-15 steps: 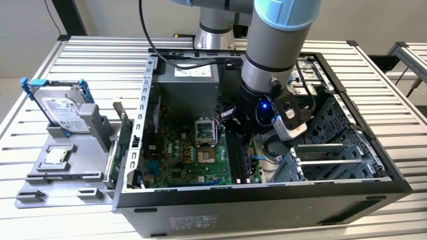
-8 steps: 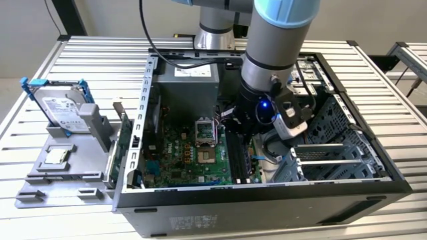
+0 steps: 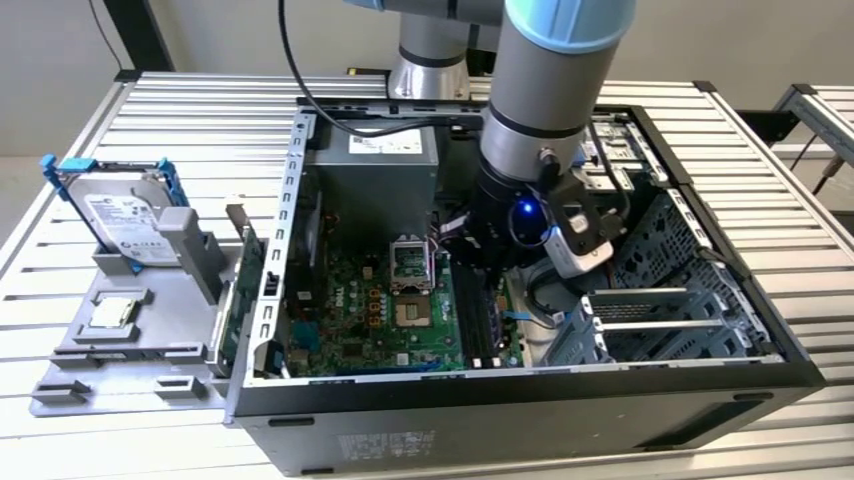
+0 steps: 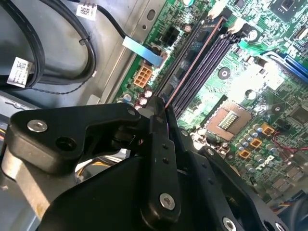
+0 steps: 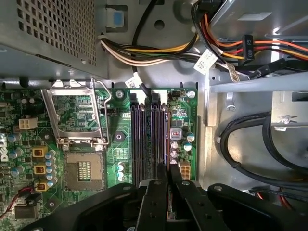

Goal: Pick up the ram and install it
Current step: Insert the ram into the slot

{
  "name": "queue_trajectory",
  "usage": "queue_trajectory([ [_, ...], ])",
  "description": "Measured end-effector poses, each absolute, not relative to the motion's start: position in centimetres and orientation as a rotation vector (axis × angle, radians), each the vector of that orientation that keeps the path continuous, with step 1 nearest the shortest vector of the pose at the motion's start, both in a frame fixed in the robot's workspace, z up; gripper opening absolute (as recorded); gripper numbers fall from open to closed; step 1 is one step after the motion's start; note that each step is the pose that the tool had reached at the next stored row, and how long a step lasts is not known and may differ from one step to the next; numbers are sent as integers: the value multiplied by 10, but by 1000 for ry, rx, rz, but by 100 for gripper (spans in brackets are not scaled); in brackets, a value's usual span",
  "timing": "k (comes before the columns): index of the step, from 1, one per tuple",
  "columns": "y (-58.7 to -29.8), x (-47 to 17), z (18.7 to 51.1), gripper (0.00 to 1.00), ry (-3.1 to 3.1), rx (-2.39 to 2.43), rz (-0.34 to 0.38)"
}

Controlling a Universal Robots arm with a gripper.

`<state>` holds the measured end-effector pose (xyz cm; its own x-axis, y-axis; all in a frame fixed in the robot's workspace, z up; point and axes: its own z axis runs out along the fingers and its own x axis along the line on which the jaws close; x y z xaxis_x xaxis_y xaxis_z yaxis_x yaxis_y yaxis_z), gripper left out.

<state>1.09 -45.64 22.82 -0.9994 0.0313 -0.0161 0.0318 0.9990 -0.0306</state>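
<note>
The ram (image 4: 192,62) is a long thin dark stick seen edge-on, standing in the outermost of the black motherboard slots (image 5: 144,139) inside the open computer case (image 3: 534,400). My gripper (image 3: 483,262) reaches down into the case over those slots. In both wrist views its two black fingers (image 4: 159,125) sit close together at the near end of the ram, with the stick's edge coming out from between them. The gripper (image 5: 168,174) is shut on the ram (image 5: 165,144), which lines up with its slot.
Beside the slots lie an open CPU socket (image 5: 84,171) and its raised metal frame (image 5: 74,113). The power supply (image 3: 374,175), loose cables (image 5: 250,139) and a drive cage (image 3: 667,290) crowd the case. Outside stand a hard drive (image 3: 127,215), a green card (image 3: 244,290) and a grey tray (image 3: 80,345).
</note>
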Motion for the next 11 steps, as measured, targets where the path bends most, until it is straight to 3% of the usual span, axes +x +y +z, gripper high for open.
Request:
queue_trajectory([
  [11,-457,10,228,0,3125,50,-51],
])
